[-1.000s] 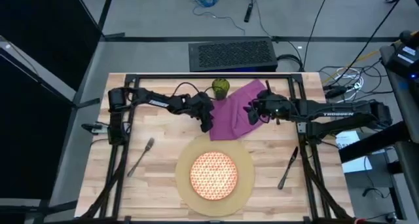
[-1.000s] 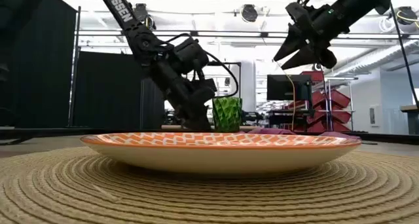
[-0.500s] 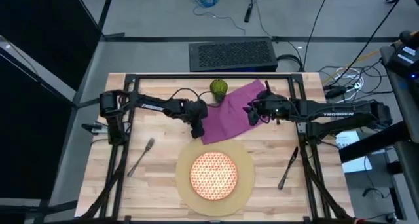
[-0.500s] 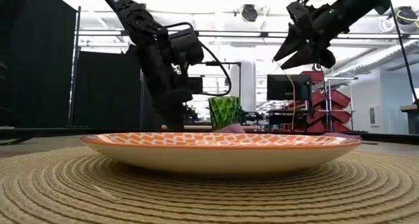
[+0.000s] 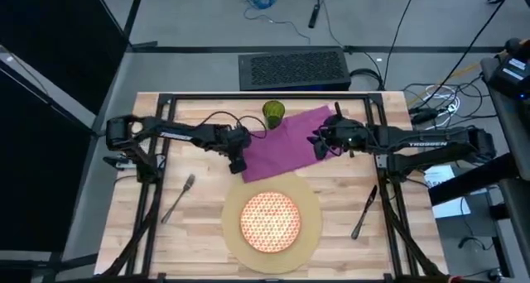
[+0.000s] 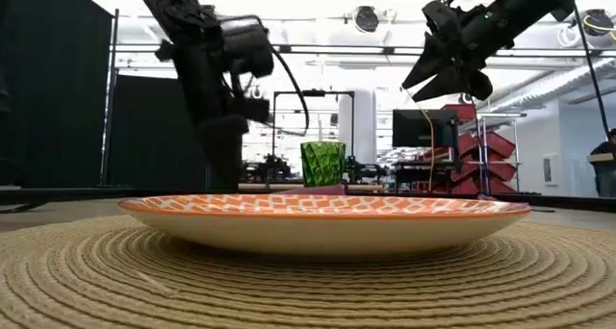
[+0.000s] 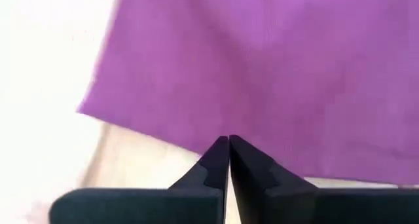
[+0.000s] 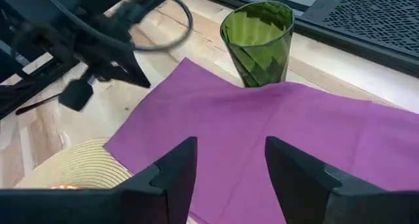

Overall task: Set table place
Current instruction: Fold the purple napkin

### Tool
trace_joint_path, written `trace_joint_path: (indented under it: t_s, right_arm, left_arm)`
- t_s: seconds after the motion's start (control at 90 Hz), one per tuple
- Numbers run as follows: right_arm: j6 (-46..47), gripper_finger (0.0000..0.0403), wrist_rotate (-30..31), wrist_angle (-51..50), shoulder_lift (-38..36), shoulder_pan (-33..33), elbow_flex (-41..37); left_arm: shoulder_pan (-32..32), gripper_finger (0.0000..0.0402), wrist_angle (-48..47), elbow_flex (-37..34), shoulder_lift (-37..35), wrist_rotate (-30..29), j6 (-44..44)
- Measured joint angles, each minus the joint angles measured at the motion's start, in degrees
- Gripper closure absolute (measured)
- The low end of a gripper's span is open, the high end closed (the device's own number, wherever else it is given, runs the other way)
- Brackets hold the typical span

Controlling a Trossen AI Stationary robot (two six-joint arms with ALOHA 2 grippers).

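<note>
On the pale plank table (image 5: 207, 233) a metal fork (image 5: 178, 196) lies at the left, well apart from the mat, likely awaiting its place. The left gripper (image 5: 237, 161) sits low at the near-left corner of the purple napkin (image 5: 286, 142); its fingers are pressed together, and it seems to pinch the cloth's edge, though the wrist view leaves that unsure. The napkin lies flat, soft and matte, its near edge touching the coiled tan mat (image 5: 272, 221), which carries the glossy orange-and-white plate (image 5: 270, 219). The faceted green cup (image 5: 274, 112) stands upright at the napkin's far edge. The right gripper (image 5: 319, 145) hovers above the cloth, fingers spread and empty. A knife (image 5: 363, 210) lies right of the mat.
</note>
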Motion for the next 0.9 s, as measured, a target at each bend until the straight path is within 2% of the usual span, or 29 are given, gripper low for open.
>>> trace_joint_path:
  t_s: [0.067, 0.167, 0.322, 0.422, 0.556, 0.622, 0.744, 0.9]
  right_arm:
    - [0.00, 0.0237, 0.00, 0.02, 0.01, 0.00, 0.00]
    - [0.02, 0.0237, 0.00, 0.43, -0.01, 0.02, 0.00]
    - [2.68, 0.0237, 0.29, -0.22, -0.01, -0.65, 0.00]
    - [5.17, 0.0237, 0.69, -5.31, 0.12, -1.18, 0.00]
    - [11.67, 0.0238, 5.94, -18.51, 0.34, -2.11, -0.03]
    - [14.78, 0.0243, 6.40, -21.78, 0.27, -3.14, -1.15]
    - [17.95, 0.0253, 3.00, -19.59, 0.32, -4.28, -5.70]
    - [19.80, 0.0258, 2.97, -16.81, 0.34, -6.89, -9.74]
  left_arm:
    - [0.25, 0.0401, -2.32, -0.61, -1.76, -1.94, -0.20]
    - [0.29, 0.0401, -0.33, -1.33, -4.85, -3.13, 0.22]
    - [0.53, 0.0401, 9.15, -1.83, -6.91, 2.80, 0.29]
    - [0.95, 0.0401, 13.14, -1.93, -4.91, 5.86, 0.45]
    - [0.91, 0.0401, 16.52, -1.93, -3.50, 8.81, 0.43]
    - [0.89, 0.0401, 17.75, -1.93, -3.52, 9.52, 0.49]
    - [1.07, 0.0401, 19.84, -1.92, -4.58, 11.56, 2.57]
    - [1.63, 0.0401, 21.08, -1.86, -5.70, 12.77, 3.81]
